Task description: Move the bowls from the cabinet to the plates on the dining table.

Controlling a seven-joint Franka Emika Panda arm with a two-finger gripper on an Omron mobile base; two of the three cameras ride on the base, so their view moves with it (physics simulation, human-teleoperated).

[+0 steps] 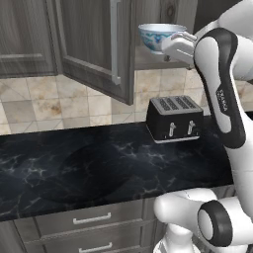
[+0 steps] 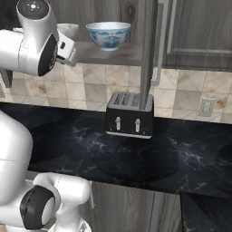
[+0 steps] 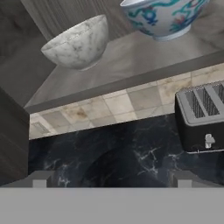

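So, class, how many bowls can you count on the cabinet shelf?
2. The blue-teal patterned bowl stands on the open cabinet shelf above the toaster; the marbled whitish-grey bowl sits beside it. More may be hidden behind doors.

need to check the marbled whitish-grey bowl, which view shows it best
The hand view: the round marbled whitish-grey bowl sits whole on the cabinet shelf. In the right base view only its rim peeks past the arm.

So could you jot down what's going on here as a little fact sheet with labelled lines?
Place: kitchen counter under an open cabinet
Bowls: marbled bowl and blue-patterned bowl, both on the cabinet shelf
Fingers: open, empty, below the shelf edge
On counter: black toaster
Progress: no bowl picked up yet
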